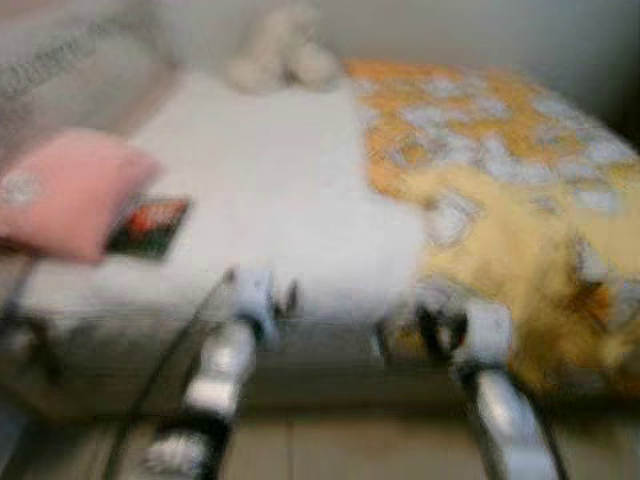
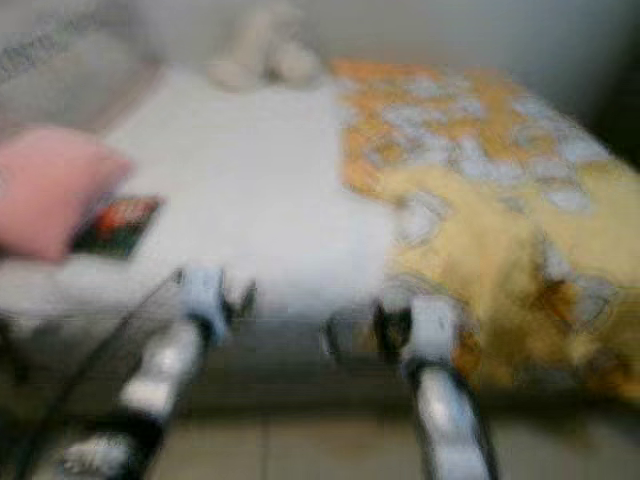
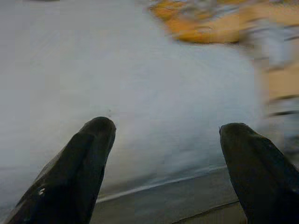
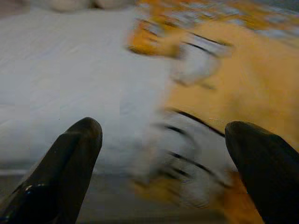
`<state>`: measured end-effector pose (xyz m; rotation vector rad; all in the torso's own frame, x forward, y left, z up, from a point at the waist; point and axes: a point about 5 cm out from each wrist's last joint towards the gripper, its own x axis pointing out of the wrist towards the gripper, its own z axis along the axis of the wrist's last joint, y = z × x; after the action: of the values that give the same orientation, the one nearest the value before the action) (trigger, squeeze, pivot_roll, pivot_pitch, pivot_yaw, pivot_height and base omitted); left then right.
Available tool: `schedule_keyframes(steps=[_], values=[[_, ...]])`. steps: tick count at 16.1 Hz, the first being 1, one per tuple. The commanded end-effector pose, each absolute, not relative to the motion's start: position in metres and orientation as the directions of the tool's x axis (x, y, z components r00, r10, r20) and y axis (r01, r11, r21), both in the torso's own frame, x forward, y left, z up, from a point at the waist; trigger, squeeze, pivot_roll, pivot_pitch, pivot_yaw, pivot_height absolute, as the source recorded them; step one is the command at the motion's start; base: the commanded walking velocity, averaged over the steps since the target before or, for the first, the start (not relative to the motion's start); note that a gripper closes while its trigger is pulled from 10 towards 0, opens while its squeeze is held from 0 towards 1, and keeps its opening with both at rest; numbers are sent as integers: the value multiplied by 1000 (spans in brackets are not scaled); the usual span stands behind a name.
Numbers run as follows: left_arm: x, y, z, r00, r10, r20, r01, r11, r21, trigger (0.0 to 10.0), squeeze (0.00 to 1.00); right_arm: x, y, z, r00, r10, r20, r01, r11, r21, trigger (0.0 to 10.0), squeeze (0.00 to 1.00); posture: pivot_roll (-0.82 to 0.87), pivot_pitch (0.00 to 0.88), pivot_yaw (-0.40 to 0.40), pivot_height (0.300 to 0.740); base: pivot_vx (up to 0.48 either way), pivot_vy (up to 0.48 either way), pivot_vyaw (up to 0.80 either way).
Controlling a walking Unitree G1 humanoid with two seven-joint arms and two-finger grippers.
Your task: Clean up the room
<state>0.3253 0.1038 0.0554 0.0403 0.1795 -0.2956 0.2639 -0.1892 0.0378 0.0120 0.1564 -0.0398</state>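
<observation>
From the head, blurred: the bed (image 1: 270,190) carries a pink pillow (image 1: 65,195) at its left edge and a rumpled yellow blanket (image 1: 500,200) spilling over the right near corner, likely awaiting straightening. The left gripper (image 3: 166,140) has its jaws apart above the bare sheet. The right gripper (image 4: 163,144) is likewise spread, facing the blanket.

no readable txt, all blurred, book (image 1: 148,226) cover illegible
</observation>
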Motion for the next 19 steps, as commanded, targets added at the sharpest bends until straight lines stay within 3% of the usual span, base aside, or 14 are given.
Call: schedule_keyframes(steps=[1, 2, 3, 7, 15, 16, 19], values=[[331, 110, 63, 946, -284, -155, 293, 955, 38, 10000, 0, 268, -185, 42, 991, -28, -127, 33, 999, 38, 10000, 0, 87, 0, 19, 740, 281, 0, -706], [332, 107, 64, 947, -287, -144, 301, 950, 87, 10000, 0, 266, -182, 41, 993, 8, -118, -12, 999, -36, 10000, 0, 80, 0, 21, 740, 458, 0, -744], [332, 104, 63, 948, -277, -157, 286, 957, 36, 10000, 0, 261, -178, 36, 991, 24, -135, -29, 999, -33, 10000, 0, 76, 0, 23, 740, 458, 0, -744], [332, 106, 57, 942, -272, -194, 292, 953, 80, 10000, 0, 263, -168, 36, 989, 65, -133, -77, 994, -83, 10000, 0, 62, 0, 34, 735, 480, 0, -169], [340, 124, 60, 953, -216, -211, 235, 969, 71, 10000, 0, 272, -168, 40, 991, 69, -117, -77, 995, -62, 10000, 0, 56, 0, 40, 735, 467, 0, -55], [338, 122, 58, 947, -244, -210, 278, 949, 150, 10000, 0, 270, -169, 38, 989, 66, -129, -73, 996, -50, 10000, 0, 54, 0, 39, 735, 454, 0, -725], [335, 127, 50, 947, -206, -246, 259, 944, 206, 10000, 0, 259, -172, 33, 987, 65, -150, -70, 997, -33, 10000, 0, 43, 1, 22, 735, 151, 0, -675]])
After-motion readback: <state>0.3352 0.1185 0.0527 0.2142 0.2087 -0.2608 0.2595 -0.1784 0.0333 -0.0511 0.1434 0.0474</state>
